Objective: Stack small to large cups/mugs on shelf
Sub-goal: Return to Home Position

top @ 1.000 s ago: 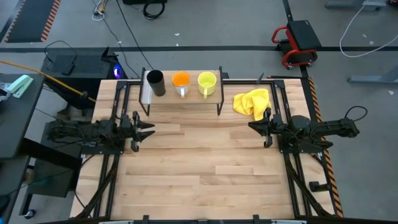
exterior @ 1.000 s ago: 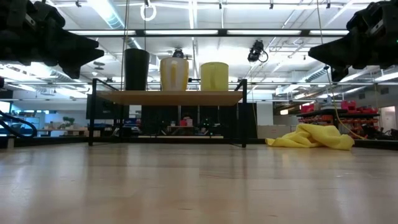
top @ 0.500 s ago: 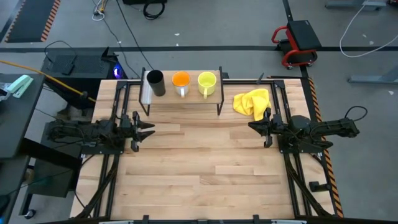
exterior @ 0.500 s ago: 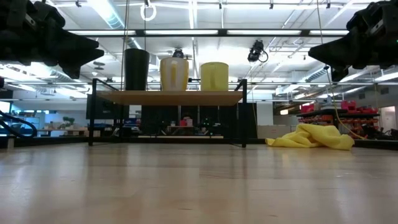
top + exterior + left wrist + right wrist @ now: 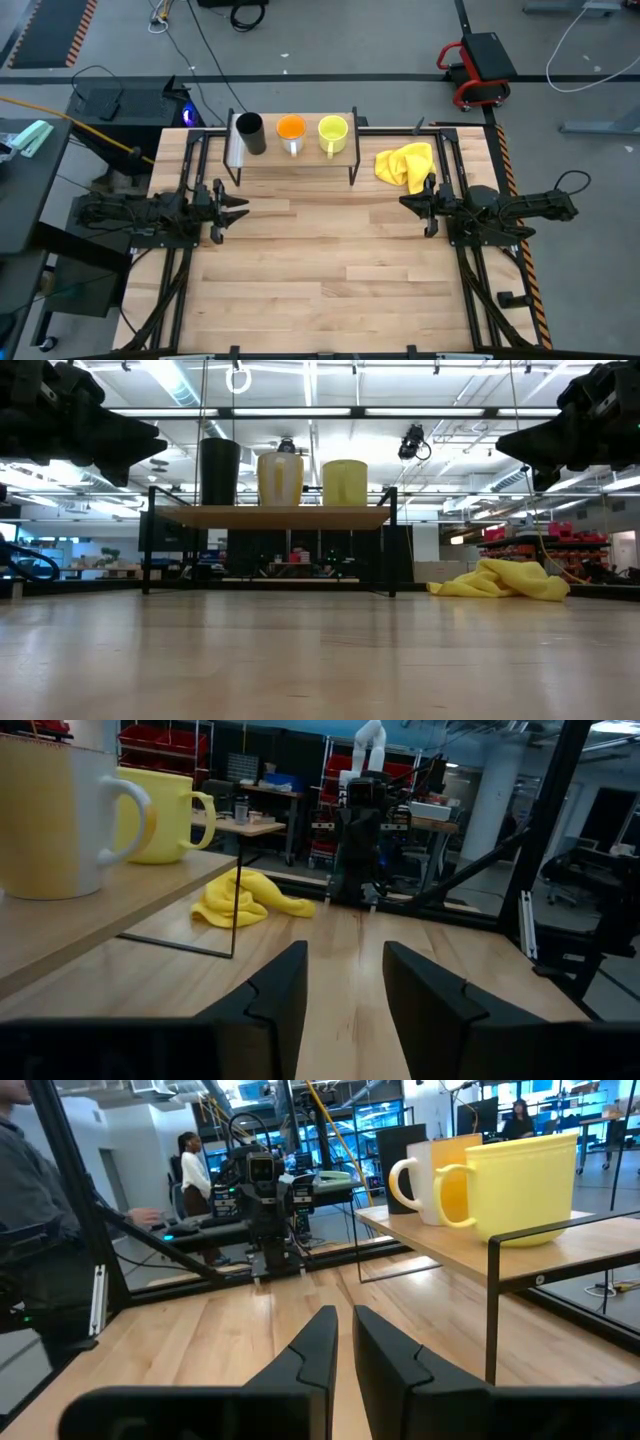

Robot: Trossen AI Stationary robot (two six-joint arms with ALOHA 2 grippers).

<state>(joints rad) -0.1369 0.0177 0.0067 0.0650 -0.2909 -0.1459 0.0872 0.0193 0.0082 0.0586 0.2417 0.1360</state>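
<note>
While both idle above worktop (image 5: pixel 330 270), shelf (image 5: pixel 305 160): black cup (image 5: pixel 249 131), orange mug (image 5: pixel 291 131), yellow-green mug (image 5: pixel 332 132)
left gripper (image 5: pixel 240 207): open
right gripper (image 5: pixel 405 203): barely parted

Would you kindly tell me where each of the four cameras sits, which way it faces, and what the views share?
High view: above the table, looking straight down; left gripper and right gripper show, the left open, the right barely parted.
Low view: at table-top height, level toward the shelf; both grippers fill the upper corners.
Left wrist view: on that wrist, facing the right gripper; own fingers show.
Right wrist view: mirrored, facing the left gripper; own fingers show.
Shared: all four show the yellow-green mug on the shelf; wrist views face each other.
</note>
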